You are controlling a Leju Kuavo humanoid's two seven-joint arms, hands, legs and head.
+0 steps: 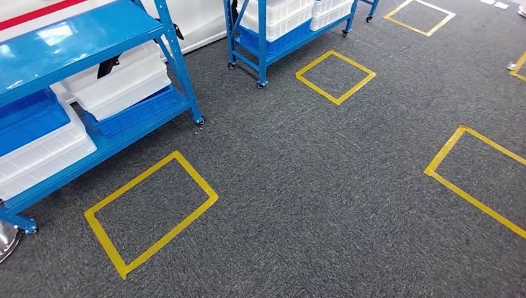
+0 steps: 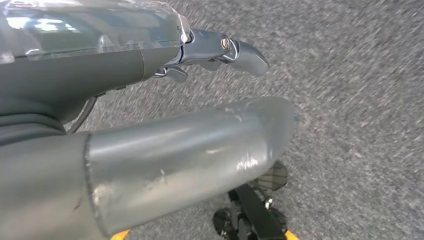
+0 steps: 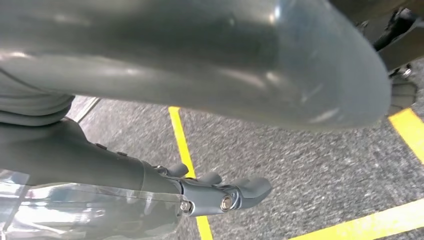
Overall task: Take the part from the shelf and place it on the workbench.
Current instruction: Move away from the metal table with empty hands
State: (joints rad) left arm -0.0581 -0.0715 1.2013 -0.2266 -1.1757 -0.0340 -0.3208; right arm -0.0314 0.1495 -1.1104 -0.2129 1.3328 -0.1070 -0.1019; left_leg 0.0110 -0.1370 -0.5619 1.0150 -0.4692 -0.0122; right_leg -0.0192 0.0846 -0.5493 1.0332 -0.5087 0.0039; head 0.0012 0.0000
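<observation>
A blue shelf rack (image 1: 180,68) stands at the left of the head view, with white bins (image 1: 124,84) and blue bins (image 1: 31,118) on its lower levels. A dark item (image 1: 108,65) lies on top of one white bin; I cannot tell what it is. My left hand (image 2: 190,145) hangs over grey carpet, thumb and fingers (image 2: 245,52) apart and holding nothing. My right hand (image 3: 210,70) also hangs over the carpet, above yellow tape, its fingers (image 3: 240,192) apart and empty.
A second blue rack on castors (image 1: 267,43) with white bins stands further back. Yellow tape rectangles mark the grey carpet: one (image 1: 152,211) in front of the near rack, one (image 1: 335,76) by the far rack, another (image 1: 477,180) at the right.
</observation>
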